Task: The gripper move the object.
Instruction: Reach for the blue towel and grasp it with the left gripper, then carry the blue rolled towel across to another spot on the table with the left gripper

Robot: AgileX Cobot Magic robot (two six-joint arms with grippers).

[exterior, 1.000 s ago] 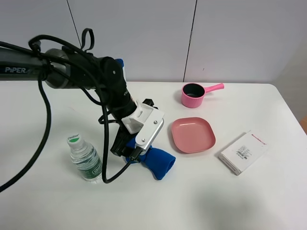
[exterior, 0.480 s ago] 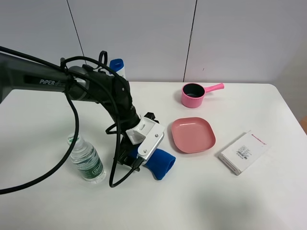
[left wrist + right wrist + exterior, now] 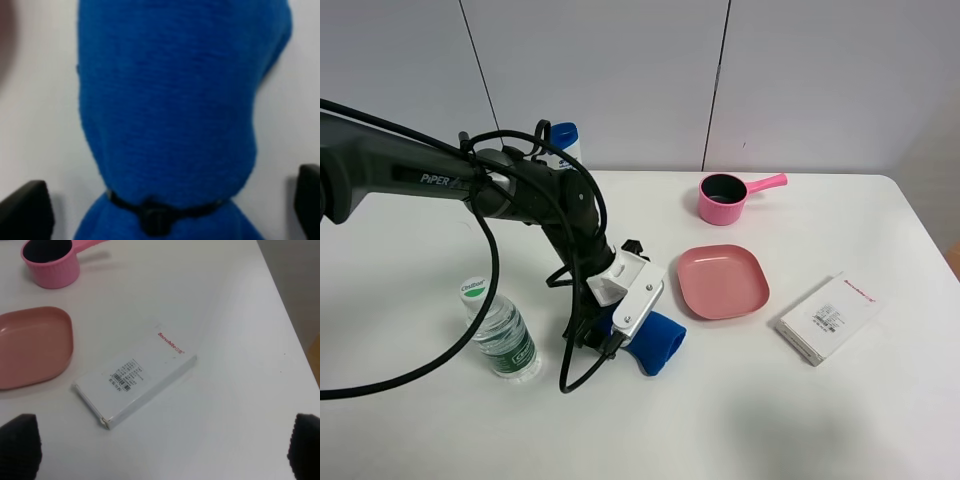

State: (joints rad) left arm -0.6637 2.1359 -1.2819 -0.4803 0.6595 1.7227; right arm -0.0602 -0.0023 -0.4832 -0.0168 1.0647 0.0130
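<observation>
The royal-blue cloth bundle lies on the white table, just left of the pink plate. My left gripper, black with a white mounting block, is down over the bundle's left part and hides it. In the left wrist view the cloth fills the frame, tied at its pinched middle by a black band. The left gripper is open, its fingertips standing wide on either side of the pinch. My right gripper is open and empty above the table; it is out of the exterior high view.
A water bottle stands left of the left gripper. A pink plate, a pink handled cup and a white box are to the right. A blue-capped white bottle stands at the back behind the arm.
My left arm has swung in and down, and the gripper has shifted slightly right and lower onto the blue cloth. The blue-capped bottle behind it has come into view.
</observation>
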